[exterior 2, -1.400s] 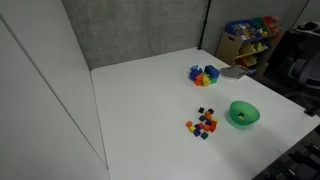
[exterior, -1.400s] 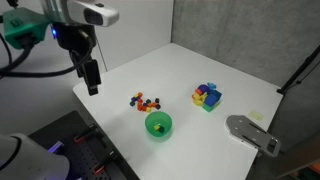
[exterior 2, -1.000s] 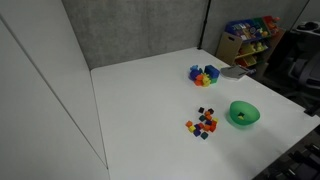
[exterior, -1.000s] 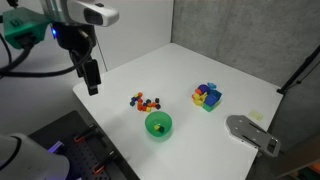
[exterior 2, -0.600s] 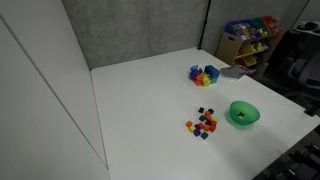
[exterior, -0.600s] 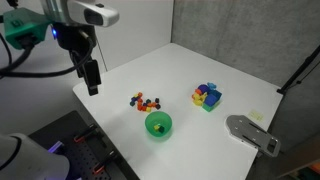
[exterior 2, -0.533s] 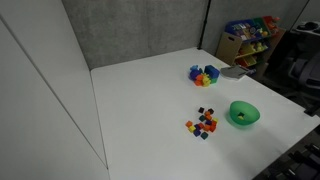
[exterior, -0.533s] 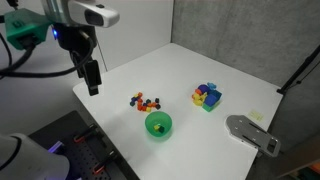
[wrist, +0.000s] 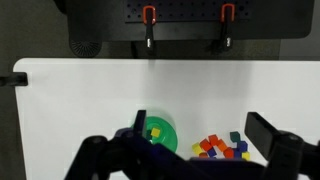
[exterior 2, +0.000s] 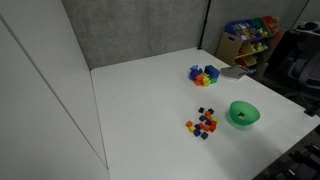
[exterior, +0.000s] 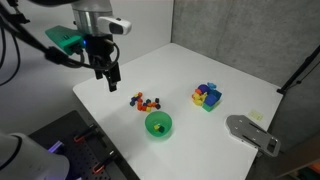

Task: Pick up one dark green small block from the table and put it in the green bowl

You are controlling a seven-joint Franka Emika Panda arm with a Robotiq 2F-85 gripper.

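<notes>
The green bowl (exterior: pixel 158 124) stands on the white table (exterior: pixel 230 75) near its front edge; it also shows in the other exterior view (exterior 2: pixel 243 113) and the wrist view (wrist: pixel 160 131), where a small yellowish block lies in it. A cluster of tiny blocks (exterior: pixel 145 101) lies beside it. In the wrist view a dark green small block (wrist: pixel 234 136) sits at the cluster's edge. My gripper (exterior: pixel 108 75) hangs open and empty above the table, up and to the left of the cluster. Its fingers (wrist: pixel 200 128) frame the bowl and cluster from above.
Bigger yellow, blue and purple blocks (exterior: pixel 207 96) sit grouped further along the table and show in both exterior views (exterior 2: pixel 204 74). A grey device (exterior: pixel 250 133) lies at the table's corner. Shelves with coloured bins (exterior 2: pixel 250 35) stand behind the table.
The arm has swung from the table's left edge toward the block cluster. The blocks and bowl have not moved.
</notes>
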